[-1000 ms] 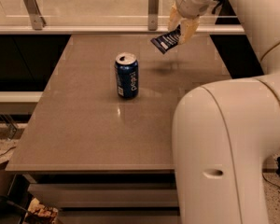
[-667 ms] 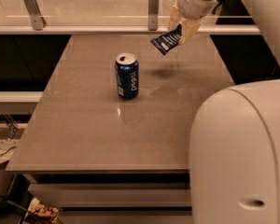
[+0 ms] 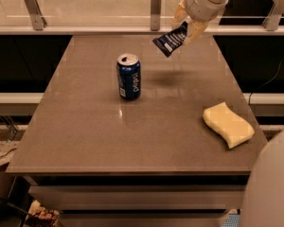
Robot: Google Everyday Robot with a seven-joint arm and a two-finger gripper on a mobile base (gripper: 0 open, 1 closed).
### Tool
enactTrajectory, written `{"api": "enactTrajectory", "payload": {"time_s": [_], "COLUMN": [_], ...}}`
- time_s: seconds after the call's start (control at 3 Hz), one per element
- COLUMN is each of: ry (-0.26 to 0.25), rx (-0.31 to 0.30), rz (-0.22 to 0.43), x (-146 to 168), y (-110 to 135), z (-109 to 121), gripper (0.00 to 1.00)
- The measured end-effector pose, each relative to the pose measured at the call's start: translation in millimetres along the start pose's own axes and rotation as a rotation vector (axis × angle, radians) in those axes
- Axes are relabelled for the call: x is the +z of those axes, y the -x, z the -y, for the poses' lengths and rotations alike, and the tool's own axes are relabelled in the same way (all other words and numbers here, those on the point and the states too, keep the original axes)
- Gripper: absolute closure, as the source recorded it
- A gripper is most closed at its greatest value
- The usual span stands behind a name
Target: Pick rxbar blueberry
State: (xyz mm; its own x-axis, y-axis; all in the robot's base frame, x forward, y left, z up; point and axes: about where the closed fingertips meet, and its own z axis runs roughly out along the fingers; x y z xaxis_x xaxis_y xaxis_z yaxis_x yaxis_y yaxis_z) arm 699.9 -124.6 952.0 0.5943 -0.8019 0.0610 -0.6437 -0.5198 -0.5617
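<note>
Your cream-fingered gripper (image 3: pixel 186 28) over the brown table (image 3: pixel 85 141), far side, pinching the navy, white-lettered rxbar blueberry (image 3: pixel 170 39), blue soda can (image 3: pixel 128 77), pale yellow sponge (image 3: pixel 227 124)

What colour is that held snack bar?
Navy rxbar blueberry, white text; claw grips it above table; camera view.

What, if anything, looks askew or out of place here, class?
The rxbar blueberry hangs tilted in the air over the far side of the table, pinched in the claw. The soda can stands upright, the yellow sponge lies flat; nothing is spilled.
</note>
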Motion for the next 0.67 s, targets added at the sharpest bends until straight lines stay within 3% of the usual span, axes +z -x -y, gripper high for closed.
{"api": "enactTrajectory", "payload": {"time_s": [0.67], "ry": [-0.08], "rx": [-0.028], "rz": [-0.055], "x": [-31.0], "y": [-1.8], "z": [18.2], "gripper": [1.0]}}
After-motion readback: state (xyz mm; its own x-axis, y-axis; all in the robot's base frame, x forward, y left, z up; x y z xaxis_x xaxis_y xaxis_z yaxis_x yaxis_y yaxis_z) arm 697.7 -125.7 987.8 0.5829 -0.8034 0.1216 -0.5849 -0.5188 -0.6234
